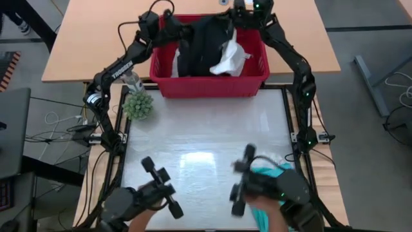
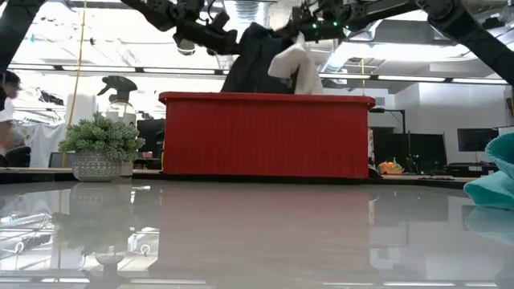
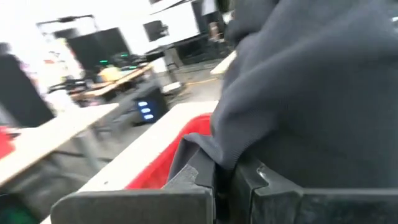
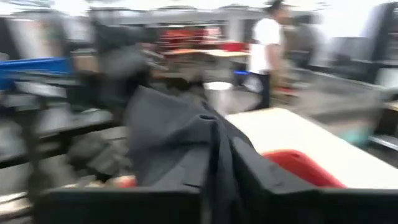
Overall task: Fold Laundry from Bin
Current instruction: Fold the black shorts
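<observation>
One red bin (image 1: 209, 85). One black garment (image 1: 199, 45), one white cloth (image 1: 228, 59), one teal garment (image 1: 270, 173). One potted plant (image 1: 138, 105). One spray bottle (image 2: 119, 92). Two arms.

Teal garment (image 2: 491, 178) cut off at 3 o'clock edge in low view, black garment (image 3: 311, 93) fills left wrist view hiding bin (image 3: 163, 163) interior, both wrist views motion-blurred.

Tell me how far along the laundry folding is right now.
Early. A teal garment already lies out on the table's near right edge. In hand: the left gripper and right gripper both pinch the black garment, lifting it above the red bin. Left: folding it, plus the white cloth in the bin.
</observation>
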{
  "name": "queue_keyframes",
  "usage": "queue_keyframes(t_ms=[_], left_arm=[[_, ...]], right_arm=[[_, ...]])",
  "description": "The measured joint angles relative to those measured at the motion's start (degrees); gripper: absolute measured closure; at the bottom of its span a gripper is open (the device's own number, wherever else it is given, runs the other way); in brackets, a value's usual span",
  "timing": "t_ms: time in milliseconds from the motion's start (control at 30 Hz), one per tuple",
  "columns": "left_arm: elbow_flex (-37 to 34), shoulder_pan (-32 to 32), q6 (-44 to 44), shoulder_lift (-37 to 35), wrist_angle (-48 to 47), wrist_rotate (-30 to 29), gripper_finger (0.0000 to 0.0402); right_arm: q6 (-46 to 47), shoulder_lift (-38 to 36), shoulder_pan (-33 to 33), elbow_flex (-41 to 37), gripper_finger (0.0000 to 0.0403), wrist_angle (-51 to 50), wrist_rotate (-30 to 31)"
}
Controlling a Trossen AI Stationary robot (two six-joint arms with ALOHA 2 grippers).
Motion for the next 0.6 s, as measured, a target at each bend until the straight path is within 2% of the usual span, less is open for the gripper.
queue_keyframes(t_ms=[67,167,300,467,600], left_arm=[[2.8,0.3,2.5,0.0,-2.4,-3.1,0.0401],[6.2,0.8,5.4,-0.1,-5.0,-6.0,0.0401],[9.6,1.7,6.0,-0.1,-6.1,-6.7,0.0401],[13.2,2.3,5.7,-0.1,-6.0,-6.7,0.0401],[16.6,2.2,5.7,-0.1,-7.7,-6.6,0.0401]], right_arm=[[0.0,0.0,-1.9,0.0,0.0258,-0.4,3.7],[0.0,0.0,-4.1,0.0,0.0187,-0.8,4.9],[-0.4,0.0,-6.1,0.0,0.0116,-2.7,6.7],[-0.3,0.0,-6.5,0.0,0.0091,-4.8,7.3],[-10.3,0.0,-3.4,0.0,0.0094,-9.8,7.4]])
